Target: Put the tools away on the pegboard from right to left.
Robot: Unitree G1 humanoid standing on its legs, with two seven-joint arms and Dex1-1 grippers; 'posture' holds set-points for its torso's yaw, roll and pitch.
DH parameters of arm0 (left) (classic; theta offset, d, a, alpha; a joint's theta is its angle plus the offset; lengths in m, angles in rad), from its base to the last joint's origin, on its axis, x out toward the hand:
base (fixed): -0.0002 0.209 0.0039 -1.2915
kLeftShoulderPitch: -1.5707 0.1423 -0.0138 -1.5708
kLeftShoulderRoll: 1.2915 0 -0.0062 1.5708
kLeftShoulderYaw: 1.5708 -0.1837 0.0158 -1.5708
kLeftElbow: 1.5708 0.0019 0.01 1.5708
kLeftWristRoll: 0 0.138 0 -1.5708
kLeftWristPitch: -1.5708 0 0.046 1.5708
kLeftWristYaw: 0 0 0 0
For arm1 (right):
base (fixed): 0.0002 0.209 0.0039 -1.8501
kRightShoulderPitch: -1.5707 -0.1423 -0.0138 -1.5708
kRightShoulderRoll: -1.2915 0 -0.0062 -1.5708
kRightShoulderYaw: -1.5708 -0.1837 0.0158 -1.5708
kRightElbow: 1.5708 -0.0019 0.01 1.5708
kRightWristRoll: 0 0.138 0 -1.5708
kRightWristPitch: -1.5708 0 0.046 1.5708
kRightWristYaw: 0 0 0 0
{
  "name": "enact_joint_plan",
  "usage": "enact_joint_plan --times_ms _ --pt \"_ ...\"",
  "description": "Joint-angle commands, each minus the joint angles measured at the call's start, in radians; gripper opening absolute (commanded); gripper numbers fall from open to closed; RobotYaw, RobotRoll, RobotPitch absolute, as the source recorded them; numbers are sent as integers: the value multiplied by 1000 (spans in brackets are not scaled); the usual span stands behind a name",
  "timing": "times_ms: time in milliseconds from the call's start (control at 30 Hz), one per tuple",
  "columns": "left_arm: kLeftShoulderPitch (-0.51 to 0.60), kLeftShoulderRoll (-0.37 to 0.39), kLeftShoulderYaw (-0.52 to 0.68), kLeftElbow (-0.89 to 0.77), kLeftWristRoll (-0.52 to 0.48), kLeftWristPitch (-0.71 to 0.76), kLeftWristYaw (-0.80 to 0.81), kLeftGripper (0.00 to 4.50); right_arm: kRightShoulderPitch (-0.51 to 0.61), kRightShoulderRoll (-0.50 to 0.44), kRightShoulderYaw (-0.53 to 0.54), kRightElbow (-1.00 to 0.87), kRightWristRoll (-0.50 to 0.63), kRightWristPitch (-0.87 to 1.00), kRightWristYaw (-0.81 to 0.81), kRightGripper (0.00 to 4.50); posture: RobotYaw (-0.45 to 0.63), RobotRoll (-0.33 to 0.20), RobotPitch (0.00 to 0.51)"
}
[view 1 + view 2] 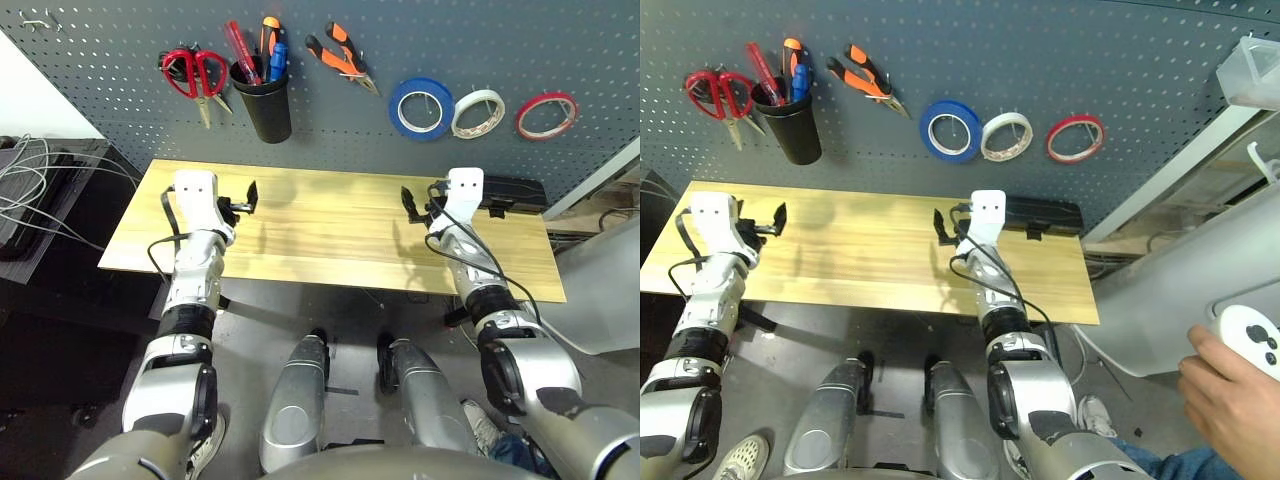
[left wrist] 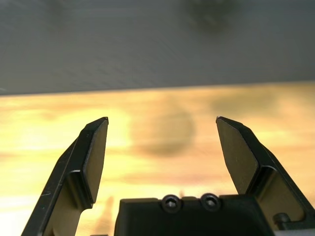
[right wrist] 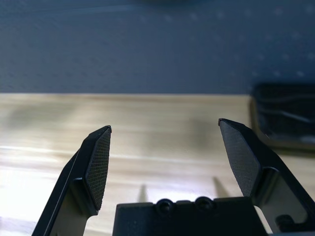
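The pegboard (image 1: 420, 40) stands behind the bench (image 1: 330, 230) and carries all four tools. A black cup (image 1: 262, 100) hangs on it, toward its left. The scissors (image 1: 195, 72) hang just left of the cup. The screwdriver (image 1: 278, 60) stands inside the cup among other handles. The pliers (image 1: 340, 55) hang just right of the cup. The blue tape (image 1: 421, 107) hangs further right of the cup, with a white roll (image 1: 477, 112) and a red roll (image 1: 546, 115) beyond it. Below the cup, the left claw (image 1: 248, 200) hovers over the bench, fingers (image 2: 91, 157) spread wide, holding nothing. The right claw (image 1: 410, 205), well right of the cup, is likewise wide apart and empty.
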Motion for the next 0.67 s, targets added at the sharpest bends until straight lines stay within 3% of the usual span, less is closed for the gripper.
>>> enact_joint_plan --times_ms 33,667 --pt "-2 -19 -13 66 18 20 0 4469 7 -12 -15 48 0 -15 -13 4500 71 0 242" --pt "-116 -82 -54 343 83 -31 -8 4469 11 -127 -12 134 -34 -51 15 4500 -4 0 230"
